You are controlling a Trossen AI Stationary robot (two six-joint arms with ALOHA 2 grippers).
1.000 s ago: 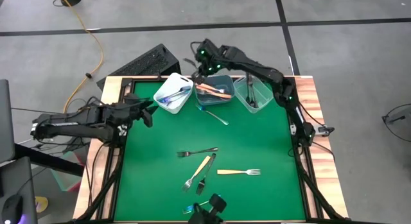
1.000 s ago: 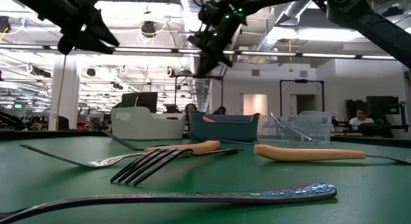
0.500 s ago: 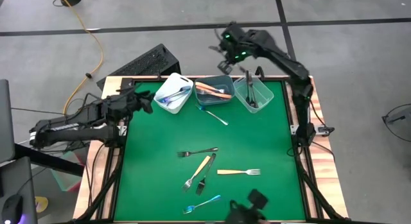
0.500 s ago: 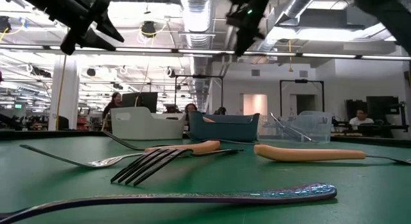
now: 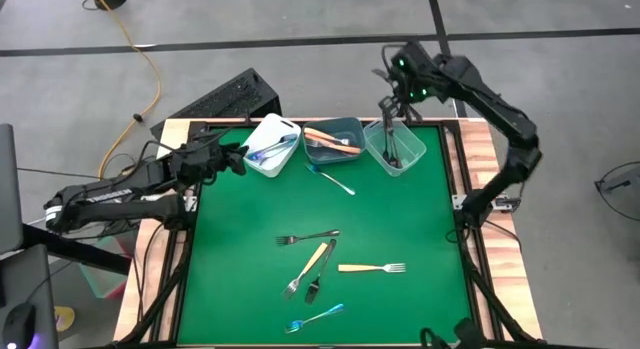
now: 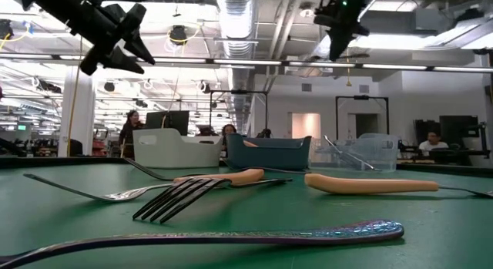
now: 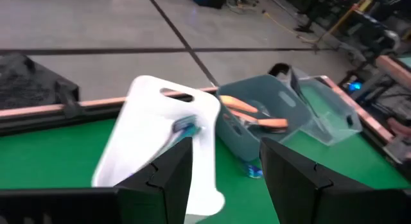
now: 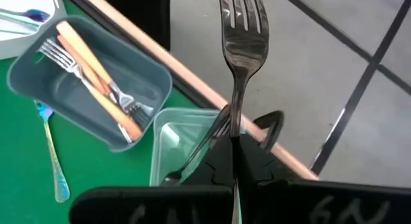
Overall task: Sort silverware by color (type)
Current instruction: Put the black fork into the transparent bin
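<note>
Right gripper (image 5: 388, 107) hung above the clear bin (image 5: 392, 147), its fingers pinched on a dark fork (image 8: 242, 31) whose tines pointed away from the wrist. Left gripper (image 5: 240, 157) hovered off the white bin's side away from the clear bin, over that edge of the table, its fingers (image 7: 164, 182) spread and empty.

Taking the clear bin as the landmark and running from largest to smallest: the green table (image 5: 420, 229) stretched out from it toward the near edge. The grey-blue bin (image 5: 334, 139) stood just beside the clear bin and held orange-handled utensils (image 8: 96, 89). The white bin (image 5: 270, 145) sat beyond the grey-blue one, farther from the clear bin, tilted askew, with a blue-handled piece (image 5: 276, 148) inside. Dark utensils (image 5: 392, 154) lay inside the clear bin itself.

A blue-handled utensil (image 5: 333, 179) lay on the green near the grey-blue bin, a little off from the clear bin. Well apart from the clear bin, toward the table's near side, lay a loose group: a dark fork (image 5: 308, 236), an orange-handled fork (image 5: 309, 266) touching a dark piece (image 5: 315, 285), and another orange-handled fork (image 5: 371, 268). Farthest from the clear bin lay a blue-handled fork (image 5: 313, 318).
</note>
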